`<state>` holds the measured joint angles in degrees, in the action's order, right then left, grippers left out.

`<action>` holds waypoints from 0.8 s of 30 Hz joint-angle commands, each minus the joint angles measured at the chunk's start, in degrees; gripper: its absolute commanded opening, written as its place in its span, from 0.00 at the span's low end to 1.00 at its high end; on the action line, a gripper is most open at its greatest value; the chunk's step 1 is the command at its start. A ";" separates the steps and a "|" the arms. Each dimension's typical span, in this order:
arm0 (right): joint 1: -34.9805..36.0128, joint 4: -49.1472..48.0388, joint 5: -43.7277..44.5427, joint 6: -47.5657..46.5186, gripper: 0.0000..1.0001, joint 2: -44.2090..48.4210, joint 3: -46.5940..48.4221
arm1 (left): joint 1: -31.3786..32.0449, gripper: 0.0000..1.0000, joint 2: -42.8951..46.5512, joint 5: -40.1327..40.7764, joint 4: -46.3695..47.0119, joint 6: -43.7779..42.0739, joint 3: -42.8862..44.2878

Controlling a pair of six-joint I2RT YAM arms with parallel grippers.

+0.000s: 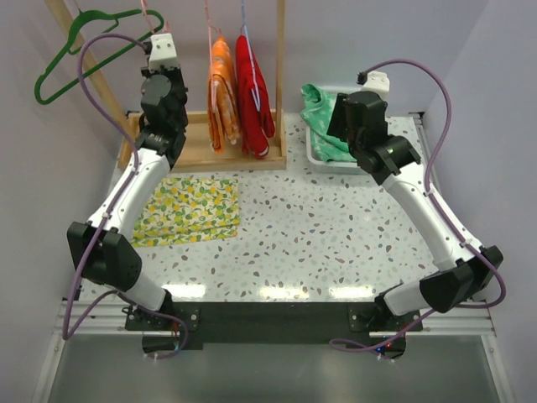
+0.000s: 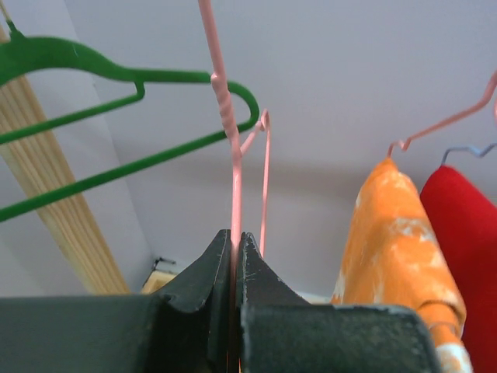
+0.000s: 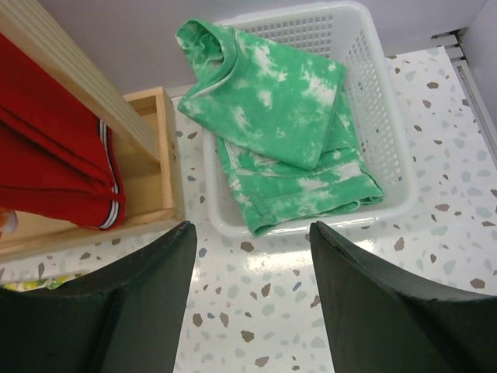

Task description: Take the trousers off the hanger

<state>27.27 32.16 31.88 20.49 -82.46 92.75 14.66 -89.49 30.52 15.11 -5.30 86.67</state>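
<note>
Green trousers (image 3: 287, 148) lie in the basket (image 3: 378, 78) just ahead of the right gripper (image 3: 250, 233), whose jaws are wide apart and empty. Orange trousers (image 2: 388, 241) and red trousers (image 2: 466, 249) hang right of the left gripper (image 2: 237, 249), which pinches a bare pink hanger (image 2: 235, 179). That hanger probably needs parking. Next, let go of it and reach for the orange pair.

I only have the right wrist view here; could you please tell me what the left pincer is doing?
Observer: The left pincer is shut on a pink hanger, on its wire.
Operator: Thank you. Which trousers are hanging?
Observer: The orange trousers and the red trousers hang side by side.
Operator: Is any hanger empty?
Observer: Yes, a green hanger at the far left carries nothing.
</note>
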 commanded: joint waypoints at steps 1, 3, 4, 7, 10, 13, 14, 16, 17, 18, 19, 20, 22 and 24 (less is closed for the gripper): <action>0.07 -0.26 -0.24 -1.15 0.64 0.81 -0.11 | -0.15 0.00 -1.38 -0.37 10.91 -1.64 6.12; 0.07 0.00 -0.24 -1.50 0.64 0.11 0.06 | -0.15 0.00 -4.19 -1.25 9.42 -2.60 8.85; 0.07 0.09 -0.06 -1.51 0.64 0.01 0.24 | -0.15 0.00 -4.98 -0.99 9.49 -2.96 10.60; 0.07 0.44 0.29 -1.77 0.64 -0.77 0.68 | -0.24 0.00 -7.27 -1.87 10.81 -3.93 12.81; 0.07 1.41 0.38 -1.60 0.64 -1.83 1.56 | -0.33 0.00 -10.87 -2.05 9.24 -4.81 17.98; 0.07 2.11 0.20 -1.07 0.63 -1.92 1.73 | -1.03 0.00 -15.17 -1.52 6.17 -4.63 24.12; 0.07 2.29 0.20 -0.98 0.63 -1.83 1.73 | -1.38 0.00 -17.36 -1.43 5.02 -3.85 25.81; 0.07 2.47 0.29 -1.07 0.63 -1.74 1.82 | -2.52 0.00 -19.22 -0.91 2.56 -2.70 29.59; 0.07 2.81 0.55 -1.07 0.63 -1.57 1.65 | -2.96 0.00 -20.45 -1.34 1.42 -0.87 30.74; 0.07 2.82 0.64 -1.07 0.63 -1.48 1.56 | -4.10 0.00 -20.81 -1.52 -0.33 0.02 32.14; 0.07 2.90 0.73 -1.07 0.63 -1.31 1.38 | -4.72 0.00 -21.16 -1.87 -1.31 1.07 32.50; 0.07 2.91 0.82 -1.15 0.63 -1.13 1.29 | -5.68 0.00 -21.42 -2.83 -2.19 2.65 32.85; 0.07 2.99 0.90 -1.07 0.63 -0.78 0.77 | -6.30 0.00 -21.34 -3.97 -3.86 3.63 32.59; 0.07 2.91 0.82 -0.72 0.63 -0.69 0.50 | -7.09 0.00 -20.99 -5.38 -5.09 4.68 31.46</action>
<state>27.27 34.92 31.97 19.57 -84.84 92.58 10.15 -110.32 27.99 13.52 -4.64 117.19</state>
